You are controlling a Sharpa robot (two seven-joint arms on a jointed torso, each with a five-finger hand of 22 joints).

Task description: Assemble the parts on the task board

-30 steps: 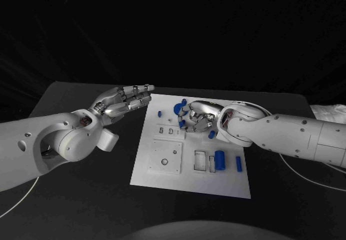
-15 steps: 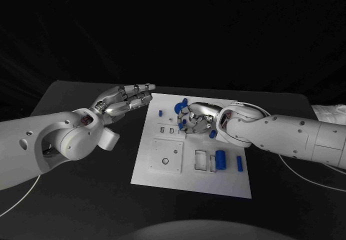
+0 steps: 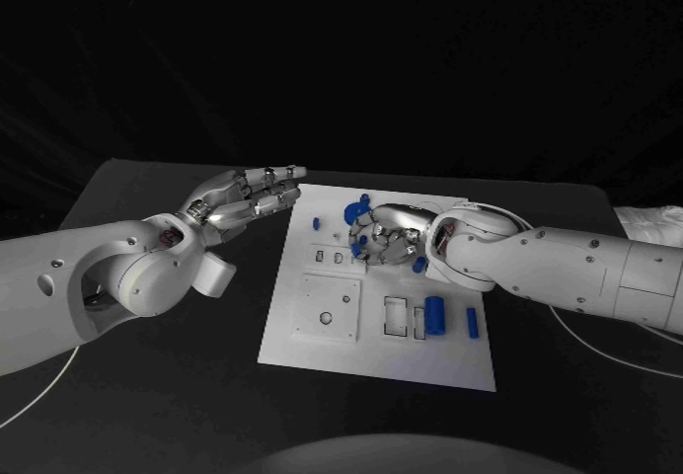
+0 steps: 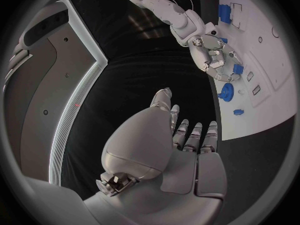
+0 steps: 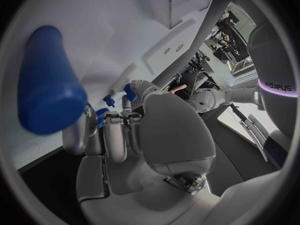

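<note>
Task board (image 3: 373, 341), a white plate, lies in the middle of the black table (image 3: 157, 395), with small blue parts on it: a blue cylinder (image 3: 434, 314) and a slimmer blue pin (image 3: 473, 323) near its right edge, and a round blue gear (image 3: 351, 212) near its far edge. The right hand (image 3: 382, 235) hovers low over the board's far half, fingers curled in around a small blue part (image 4: 237, 69) at the fingertips; it looks pinched, though the grip itself is hard to see. The left hand (image 3: 245, 200) waits just beside the board's left edge, fingers straight and together, holding nothing. To do this step well, the right hand should probably line the part up squarely over its socket and press straight down, without tilting. The target socket is hidden beneath the right hand. In the right wrist view a large blue shape (image 5: 47, 82) looms close, too blurred to identify.
</note>
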